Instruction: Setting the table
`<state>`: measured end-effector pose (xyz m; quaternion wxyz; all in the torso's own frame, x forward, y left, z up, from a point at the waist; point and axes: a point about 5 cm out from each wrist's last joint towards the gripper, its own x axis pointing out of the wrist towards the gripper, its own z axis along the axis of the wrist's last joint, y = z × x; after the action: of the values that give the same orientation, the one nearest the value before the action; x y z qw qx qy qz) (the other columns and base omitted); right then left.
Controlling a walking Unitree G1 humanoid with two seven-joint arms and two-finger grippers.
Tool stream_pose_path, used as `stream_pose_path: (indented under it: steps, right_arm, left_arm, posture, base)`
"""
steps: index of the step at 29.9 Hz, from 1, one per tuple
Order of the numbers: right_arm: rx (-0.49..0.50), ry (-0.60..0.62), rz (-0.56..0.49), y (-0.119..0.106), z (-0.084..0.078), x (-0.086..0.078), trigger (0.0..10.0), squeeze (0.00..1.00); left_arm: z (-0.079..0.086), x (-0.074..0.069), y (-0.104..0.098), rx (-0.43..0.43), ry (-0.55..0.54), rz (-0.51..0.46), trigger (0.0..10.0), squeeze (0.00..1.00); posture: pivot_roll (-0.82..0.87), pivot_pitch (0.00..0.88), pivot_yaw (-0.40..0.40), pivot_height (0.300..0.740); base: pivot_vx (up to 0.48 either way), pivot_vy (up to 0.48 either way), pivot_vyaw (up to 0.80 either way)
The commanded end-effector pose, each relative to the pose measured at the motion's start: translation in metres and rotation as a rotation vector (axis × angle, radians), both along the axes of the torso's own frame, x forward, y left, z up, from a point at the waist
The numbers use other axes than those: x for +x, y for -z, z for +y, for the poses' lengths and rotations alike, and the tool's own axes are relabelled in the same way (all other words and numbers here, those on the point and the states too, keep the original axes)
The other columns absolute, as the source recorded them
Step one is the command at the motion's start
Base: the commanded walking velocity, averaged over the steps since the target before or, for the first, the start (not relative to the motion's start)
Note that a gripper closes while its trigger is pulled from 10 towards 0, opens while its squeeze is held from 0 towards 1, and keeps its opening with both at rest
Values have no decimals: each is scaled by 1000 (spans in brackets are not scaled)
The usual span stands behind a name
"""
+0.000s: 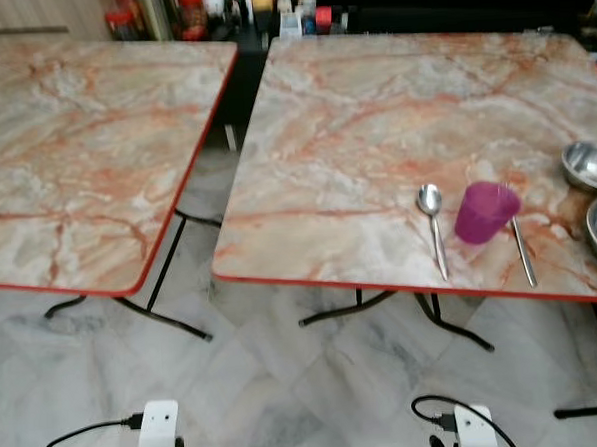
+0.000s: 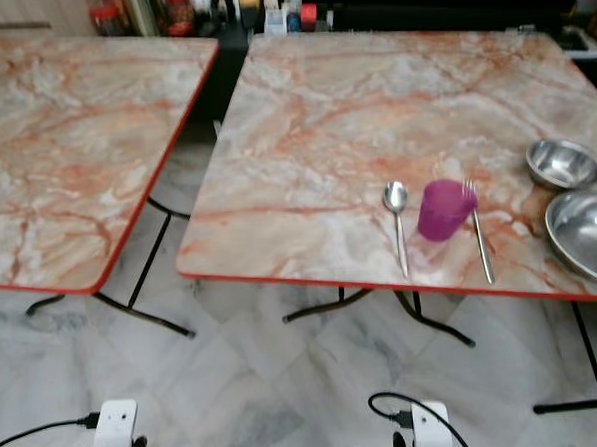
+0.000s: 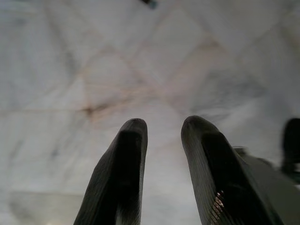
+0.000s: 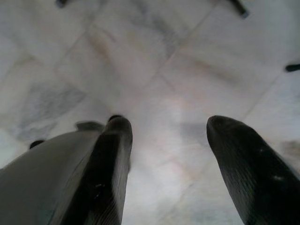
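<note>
Wrist views show left tool (image 3: 161, 140) and right tool (image 4: 171, 140) open, empty above floor (image 4: 154, 70).

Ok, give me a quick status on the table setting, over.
Left gripper and right gripper open, empty, hanging over the floor. Purple cup on the right table, between spoon and fork; two steel bowls beside. Nothing blocking.

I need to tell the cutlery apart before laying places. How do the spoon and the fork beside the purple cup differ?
The spoon lies on the cup's left, fully in sight, with a broad rounded bowl at its far end. The fork lies on the cup's right, its far end with thin prongs partly hidden behind the cup. The spoon points nearly straight away; the fork slants slightly. Both are silver metal, lying flat near the table's front edge.
</note>
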<state>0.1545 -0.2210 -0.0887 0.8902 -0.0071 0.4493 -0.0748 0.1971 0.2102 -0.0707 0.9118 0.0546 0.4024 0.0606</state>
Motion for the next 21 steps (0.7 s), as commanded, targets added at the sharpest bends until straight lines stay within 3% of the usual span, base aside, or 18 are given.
stream_pose_path:
  steps: [1, 5, 12, 16, 21]
  right_arm:
    - [8, -2, 19, 3, 3, -5, 10000, 0]
    - [8, -7, 13, 2, 3, -4, 10000, 0]
    - [4, 9, 19, 3, 1, -6, 10000, 0]
    - [5, 8, 19, 3, 1, -6, 10000, 0]
    - [-6, 2, 11, 2, 0, -5, 10000, 0]
  left_arm:
    - [7, -8, 3, 15, -13, 25, 10000, 0]
    - [4, -7, 4, 23, 25, 37, 10000, 0]
    - [1, -8, 5, 20, 25, 39, 10000, 0]
    - [1, -9, 5, 18, 23, 41, 10000, 0]
    - [1, -10, 5, 18, 21, 43, 10000, 0]
  posture:
    - [-43, 157, -15, 740]
    - [-45, 157, -18, 740]
    - [-45, 152, -21, 740]
    - [-45, 151, -23, 740]
    - [-44, 153, -25, 740]
  base:
    - [0, 0, 0]
    - [0, 0, 0]
    - [0, -434, 0]
    - [0, -450, -681]
    - [0, -448, 0]
